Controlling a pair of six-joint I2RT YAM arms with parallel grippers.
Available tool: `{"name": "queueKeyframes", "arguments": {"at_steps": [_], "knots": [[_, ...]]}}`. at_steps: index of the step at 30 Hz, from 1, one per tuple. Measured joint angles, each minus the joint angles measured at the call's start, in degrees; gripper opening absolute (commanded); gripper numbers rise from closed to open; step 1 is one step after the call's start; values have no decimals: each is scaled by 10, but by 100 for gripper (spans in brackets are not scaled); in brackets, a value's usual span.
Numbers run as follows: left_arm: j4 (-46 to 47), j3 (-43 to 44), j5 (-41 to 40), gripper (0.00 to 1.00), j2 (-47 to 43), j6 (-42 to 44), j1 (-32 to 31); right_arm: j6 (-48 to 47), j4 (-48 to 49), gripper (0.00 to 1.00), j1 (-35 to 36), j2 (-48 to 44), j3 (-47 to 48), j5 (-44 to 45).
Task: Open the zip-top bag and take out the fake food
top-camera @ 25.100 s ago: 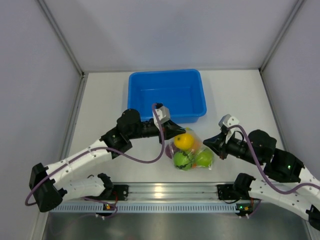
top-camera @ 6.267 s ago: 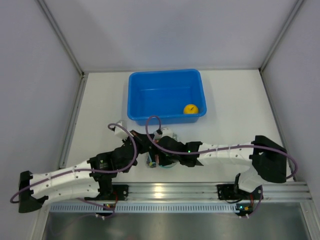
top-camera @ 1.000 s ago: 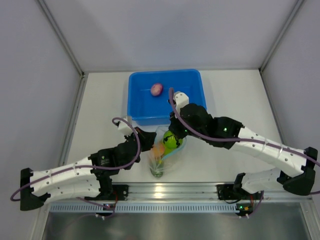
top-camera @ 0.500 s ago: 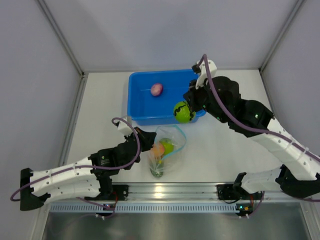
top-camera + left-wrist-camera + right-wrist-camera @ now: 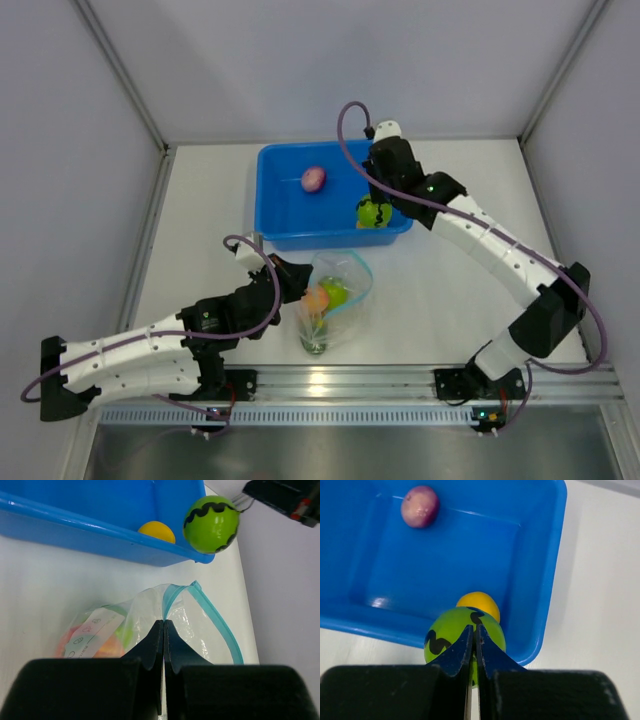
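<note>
The zip-top bag (image 5: 340, 300) lies open on the table in front of the blue tub (image 5: 272, 205). My left gripper (image 5: 298, 274) is shut on the bag's edge by the teal zipper strip (image 5: 215, 614), as the left wrist view shows (image 5: 164, 623). A peach-orange fruit (image 5: 317, 298) and a lime green fruit (image 5: 337, 293) sit inside the bag. My right gripper (image 5: 474, 628) is shut on the green striped fruit (image 5: 447, 627) and holds it over the tub's near right corner (image 5: 371, 212). A yellow fruit (image 5: 479, 603) and a purple-pink fruit (image 5: 313, 179) lie in the tub.
The blue tub (image 5: 555, 555) stands at the back middle of the white table. Grey walls close in the left, back and right sides. A metal rail runs along the near edge by the arm bases.
My right gripper lifted the green striped fruit out of the bag's mouth and carried it back to the tub's near right corner. The left gripper kept its hold on the bag.
</note>
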Motion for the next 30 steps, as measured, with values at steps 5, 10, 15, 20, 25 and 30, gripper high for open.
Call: {"name": "queueKeyframes", "arguments": {"at_steps": [5, 10, 15, 20, 25, 30], "knots": [[0, 0, 0, 0, 0, 0, 0, -15, 80, 0, -28, 66, -32, -8], [0, 0, -1, 0, 0, 4, 0, -25, 132, 10, -40, 148, -30, -35], [0, 0, 0, 0, 0, 12, 0, -21, 135, 46, -43, 193, -30, -47], [0, 3, 1, 0, 3, 19, 0, -23, 133, 51, -43, 191, -20, -54], [0, 4, 1, 0, 2, 20, 0, -16, 107, 58, -44, 147, -14, -84], [0, 5, 0, 0, 2, 20, 0, 10, 72, 57, -43, 34, -14, -151]]}}
